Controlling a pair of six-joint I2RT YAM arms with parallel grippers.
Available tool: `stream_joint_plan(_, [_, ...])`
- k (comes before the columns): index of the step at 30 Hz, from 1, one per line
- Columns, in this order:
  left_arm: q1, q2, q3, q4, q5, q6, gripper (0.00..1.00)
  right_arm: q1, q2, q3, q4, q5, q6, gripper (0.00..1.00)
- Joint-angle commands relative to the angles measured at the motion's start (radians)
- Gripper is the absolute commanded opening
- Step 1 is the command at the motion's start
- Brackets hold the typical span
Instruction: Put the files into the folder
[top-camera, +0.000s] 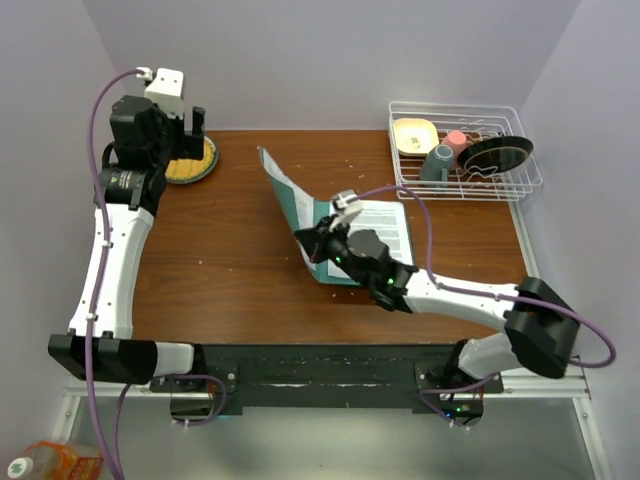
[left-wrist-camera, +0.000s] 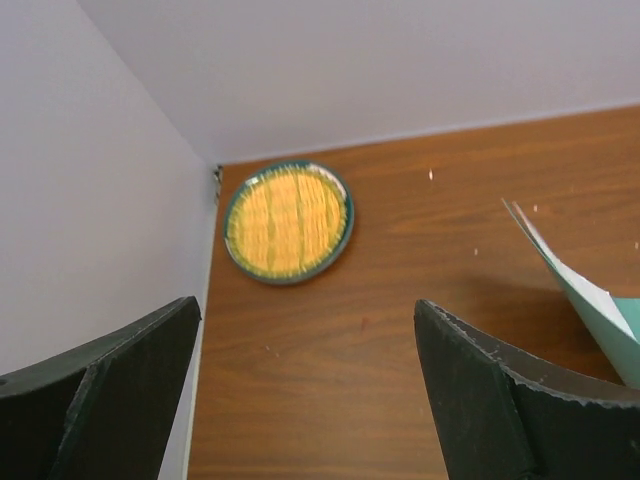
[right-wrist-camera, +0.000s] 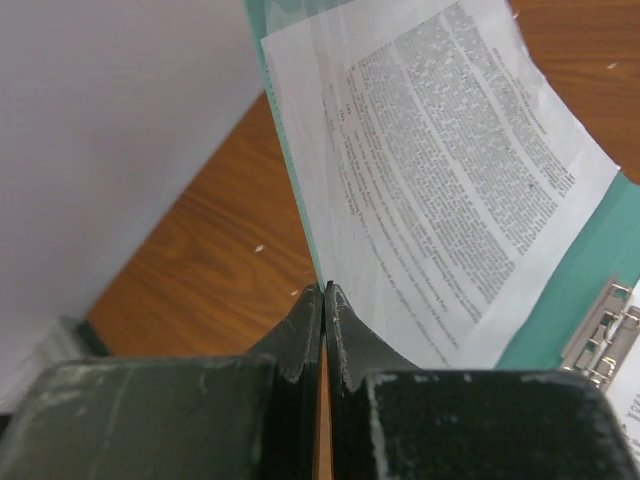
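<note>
- The worktop (top-camera: 220, 260) carries a round yellow plate (top-camera: 190, 160) in its far left corner, just below the left gripper (top-camera: 197, 122).
- A white wire dish rack (top-camera: 530, 183) fills the far right corner. It holds a yellow bowl (top-camera: 415, 133), 2 cups and a black dish (top-camera: 497, 152).
- The folder (top-camera: 300, 208) lies open at mid-worktop, well apart from the plate but with its far right corner right by the rack. Its left cover stands raised and tilted; its right half lies flat.
- The files (top-camera: 385, 228) rest on the flat right half. In the right wrist view, 1 printed sheet lies against the inner face of the raised cover, near a metal clip (right-wrist-camera: 600, 320).
- In the top view, the right wrist hides the near part of the folder.
- Right arm: it reaches from its near-right base leftward, low over the worktop. The right gripper (right-wrist-camera: 323, 292) sits at the near edge of the raised cover, jaws pressed together and clamped on that edge.
- Left arm: it extends along the left edge to the far corner. The left gripper points nearly level toward the far side, jaws wide apart, holding nothing.
</note>
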Motion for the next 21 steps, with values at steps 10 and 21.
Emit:
stream_joint_plan(10, [0.000, -0.024, -0.091, -0.017, 0.030, -0.049, 0.89, -0.030, -0.110, -0.134, 0.193, -0.340, 0.281, 0.00])
stream_joint_plan(21, [0.000, 0.001, -0.070, -0.038, 0.065, -0.057, 0.86, -0.121, -0.674, -0.487, -0.173, 0.077, 0.683, 0.00])
